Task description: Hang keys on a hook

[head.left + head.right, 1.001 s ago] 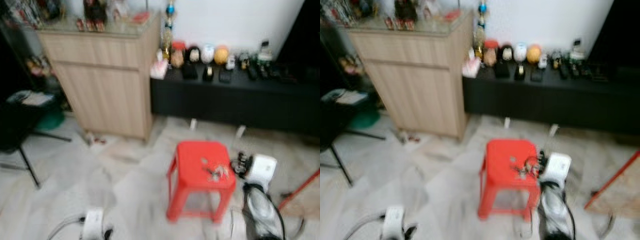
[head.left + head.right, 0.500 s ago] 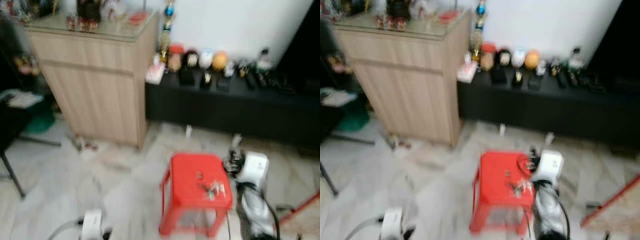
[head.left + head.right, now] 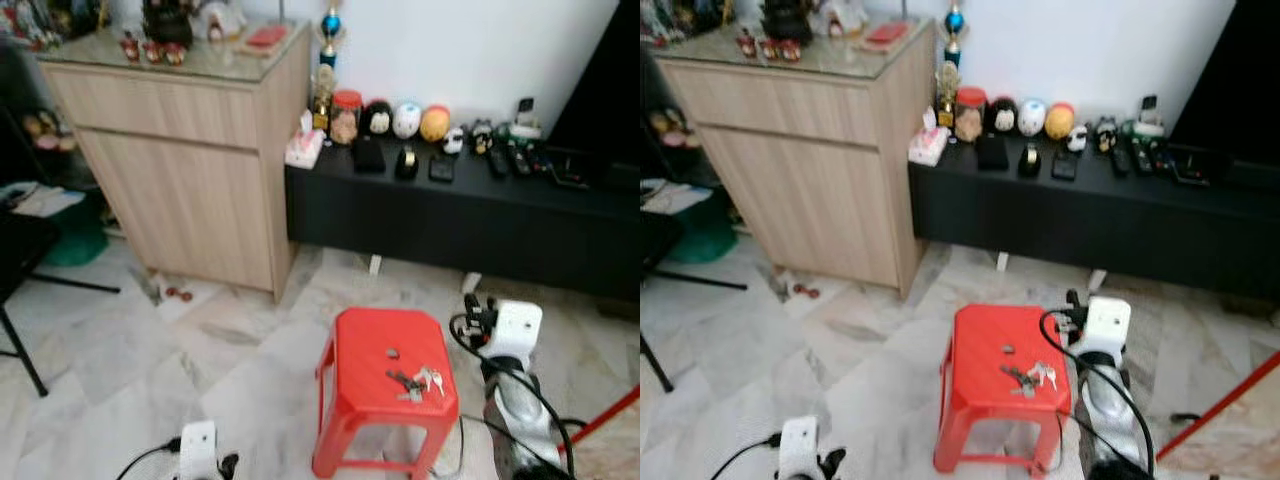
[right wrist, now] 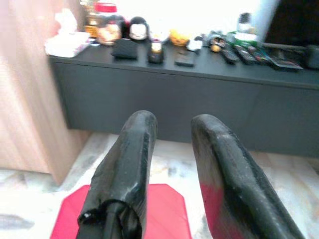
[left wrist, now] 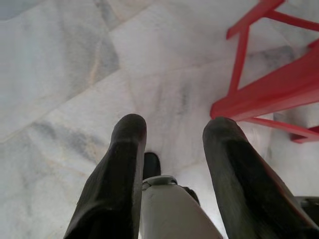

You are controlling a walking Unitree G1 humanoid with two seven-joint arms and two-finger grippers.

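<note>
A bunch of keys (image 3: 415, 381) lies on the right half of the red plastic stool (image 3: 372, 352), next to a small round mark on the seat. My right arm (image 3: 510, 335) is raised just to the right of the stool. In the right wrist view my right gripper (image 4: 172, 124) is open with nothing between its fingers; it points over the stool's seat (image 4: 164, 209) toward the black bench. My left arm (image 3: 197, 448) hangs low at the left. My left gripper (image 5: 174, 132) is open over the marble floor, beside the stool's legs (image 5: 259, 94).
A light wooden cabinet (image 3: 190, 170) stands at the back left. A low black bench (image 3: 450, 215) with figurines and remotes runs along the white wall. A black stand leg (image 3: 25, 350) is at the left, a red pole (image 3: 605, 415) at the right.
The camera has moved and steadied, so the picture is sharp now and the stool sits lower in view. The keys lie in the same place on the stool.
</note>
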